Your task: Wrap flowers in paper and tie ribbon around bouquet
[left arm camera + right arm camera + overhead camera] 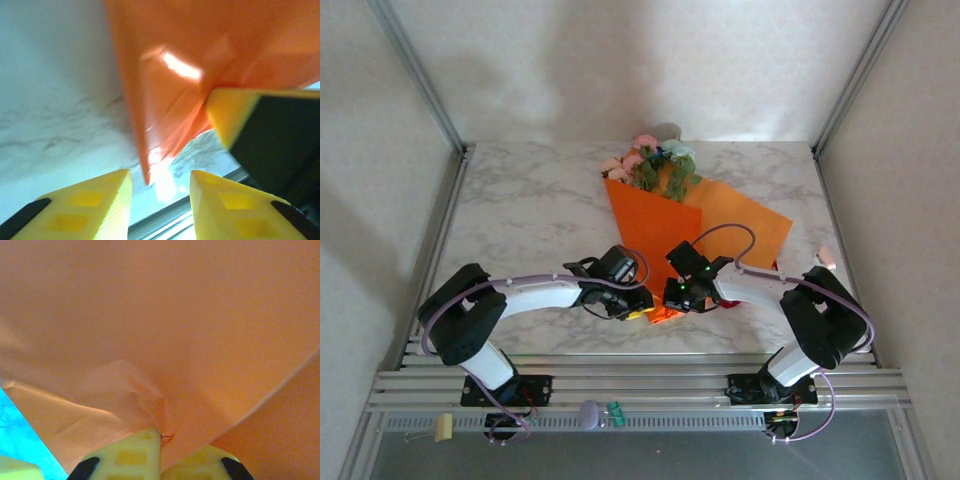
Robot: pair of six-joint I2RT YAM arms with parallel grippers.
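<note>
The thin orange paper sheet (165,330), judged floppy, is pinched at its tip by the right gripper (161,439); the left gripper (160,182) is partly open.

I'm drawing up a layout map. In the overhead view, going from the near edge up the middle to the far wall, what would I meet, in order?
Mounting rail → right gripper, pinching the wrap's near tip → orange paper → flowers at its far, wide end.

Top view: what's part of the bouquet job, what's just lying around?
Job: orange paper, flowers sticking out of its far end.
Lying about: yellowish clip, lilac round thing and green bit on the front rail; small pink item far right.
</note>
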